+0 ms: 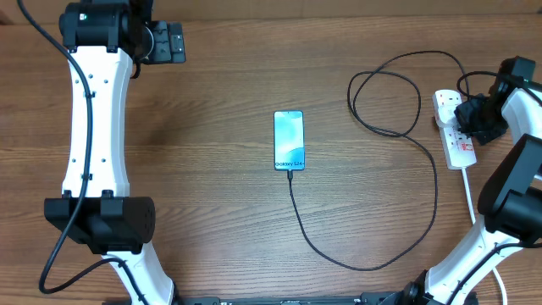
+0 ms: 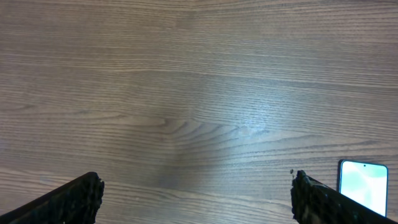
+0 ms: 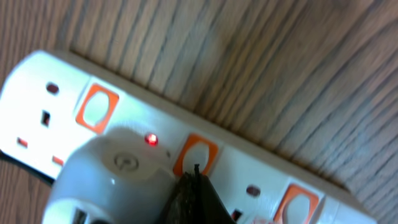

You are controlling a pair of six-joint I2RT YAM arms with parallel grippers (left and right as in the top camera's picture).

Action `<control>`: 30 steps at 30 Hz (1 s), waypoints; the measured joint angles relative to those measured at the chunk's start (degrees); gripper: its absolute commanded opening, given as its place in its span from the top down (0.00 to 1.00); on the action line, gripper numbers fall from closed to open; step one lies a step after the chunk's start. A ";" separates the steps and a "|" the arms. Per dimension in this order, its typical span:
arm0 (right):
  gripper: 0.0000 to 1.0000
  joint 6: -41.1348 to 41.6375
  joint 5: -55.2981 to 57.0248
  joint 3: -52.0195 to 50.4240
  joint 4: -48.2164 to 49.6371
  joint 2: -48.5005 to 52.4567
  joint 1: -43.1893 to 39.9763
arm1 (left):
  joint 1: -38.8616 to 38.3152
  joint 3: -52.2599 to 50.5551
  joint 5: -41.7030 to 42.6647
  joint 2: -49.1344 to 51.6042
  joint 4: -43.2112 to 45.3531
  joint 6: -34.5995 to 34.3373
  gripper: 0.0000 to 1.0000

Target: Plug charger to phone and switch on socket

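Listing 1 phone (image 2: 363, 184) right of left gripper (image 2: 196, 193), jaws wide, empty | 1 socket (image 3: 37, 81), 3 orange switches (image 3: 97, 107), under right gripper (image 3: 196, 179), pinched closed, empty | 1 charger (image 1: 291, 186)

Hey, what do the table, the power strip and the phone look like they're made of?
The table: wood or wood-look laminate, matte with a soft sheen; grain lines run across it.
The power strip: smooth, glossy white plastic, with a moulded rounded edge.
The phone: likely a glass front, a flat lit screen; frame material unclear.

Brown wooden table (image 1: 203, 102) fills each view; fine grain streaks it.
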 measured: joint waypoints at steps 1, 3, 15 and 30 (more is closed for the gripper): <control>0.96 0.02 -0.48 0.00 -0.55 -0.07 0.15 | 0.00 0.00 0.00 -0.28 -0.11 0.00 0.00; 0.96 0.04 -0.63 0.00 -1.44 -0.11 0.85 | 0.00 0.00 0.00 -0.87 -0.26 0.00 0.00; 0.96 -7.41 -6.71 -1.07 -5.68 -0.44 4.70 | -0.66 0.00 0.28 -10.62 -4.02 0.22 0.00; 0.96 -10.58 -4.55 -1.14 -4.04 -36.87 8.44 | -7.98 -15.54 -5.16 -27.91 3.21 0.76 0.00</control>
